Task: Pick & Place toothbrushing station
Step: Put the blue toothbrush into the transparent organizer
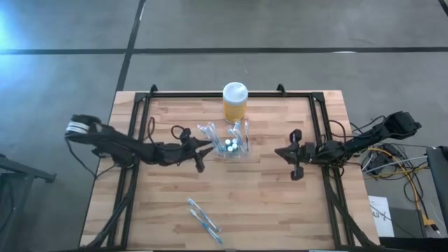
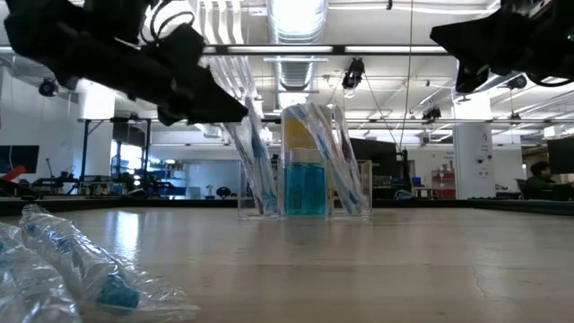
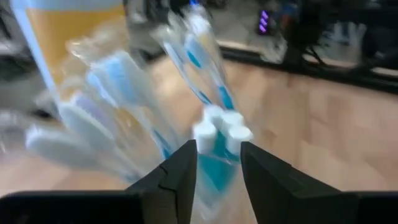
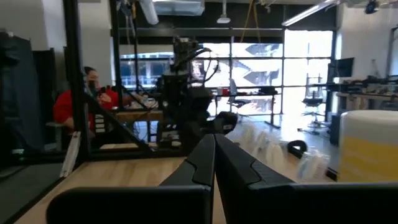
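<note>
Station (image 1: 233, 145) | clear plastic, upright | wrapped toothbrushes (image 1: 207, 133) slotted in

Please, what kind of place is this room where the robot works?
Probably a robotics lab or workshop in an open industrial hall. The low view shows exposed ceiling ducts and other workstations behind the wooden table; the right wrist view shows large windows and a person seated at a desk.

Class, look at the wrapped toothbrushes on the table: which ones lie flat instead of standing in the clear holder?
The wrapped toothbrushes near the table's front edge lie flat on the wood, apart from the rest; the others stand leaning in the clear holder.
</note>
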`<state>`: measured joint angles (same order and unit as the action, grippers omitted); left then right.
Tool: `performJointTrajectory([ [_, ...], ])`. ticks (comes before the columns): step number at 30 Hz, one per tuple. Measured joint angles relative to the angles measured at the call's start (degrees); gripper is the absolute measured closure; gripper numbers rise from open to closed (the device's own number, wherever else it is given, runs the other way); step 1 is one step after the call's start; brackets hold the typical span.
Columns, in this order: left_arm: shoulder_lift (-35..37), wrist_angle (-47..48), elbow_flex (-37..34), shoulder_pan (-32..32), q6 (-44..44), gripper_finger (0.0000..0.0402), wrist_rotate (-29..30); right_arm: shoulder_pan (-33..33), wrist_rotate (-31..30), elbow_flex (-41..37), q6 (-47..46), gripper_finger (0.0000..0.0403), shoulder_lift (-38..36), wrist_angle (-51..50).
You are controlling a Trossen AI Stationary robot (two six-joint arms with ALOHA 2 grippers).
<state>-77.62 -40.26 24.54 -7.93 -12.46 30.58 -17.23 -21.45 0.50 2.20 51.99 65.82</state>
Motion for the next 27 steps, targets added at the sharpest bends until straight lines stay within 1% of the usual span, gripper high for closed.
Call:
performJointTrajectory([
  [2,5.0,8.7,0.2,-0.3,-2.7,0.0271,-3.9,0.0,1.1,0.0,-0.3,0.0394,0.4,-0.1],
  [4,10.3,16.1,0.2,-0.7,-3.4,0.0271,-9.4,0.0,1.9,0.0,-0.3,0.0394,1.0,0.1],
  [9,26.0,28.5,-0.7,-1.5,-3.4,0.0273,-24.5,0.0,2.0,0.6,-0.6,0.0394,3.2,0.0],
  [11,32.3,32.7,-1.1,-2.1,-2.1,0.0273,-27.6,0.0,2.0,1.7,-0.7,0.0394,4.4,0.0],
  [15,44.1,40.0,-2.2,-3.7,-0.2,0.0273,-28.2,0.0,2.0,5.9,-3.5,0.0394,9.6,-1.8],
  [18,52.1,44.5,-4.3,-4.4,0.4,0.0273,-27.9,0.0,2.0,10.5,-3.6,0.0394,16.0,-2.7],
  [21,59.2,47.4,-7.5,-4.6,-0.3,0.0280,-25.4,0.0,2.0,15.9,-3.7,0.0394,23.8,-2.6],
  [24,65.2,50.1,-10.2,-4.5,1.3,0.0309,-24.7,0.0,2.0,20.5,-5.5,0.0394,30.9,-2.8],
  [27,71.3,53.4,-11.3,-4.5,5.8,0.0356,-26.8,-0.3,2.1,23.6,-10.6,0.0394,34.8,-2.6],
])
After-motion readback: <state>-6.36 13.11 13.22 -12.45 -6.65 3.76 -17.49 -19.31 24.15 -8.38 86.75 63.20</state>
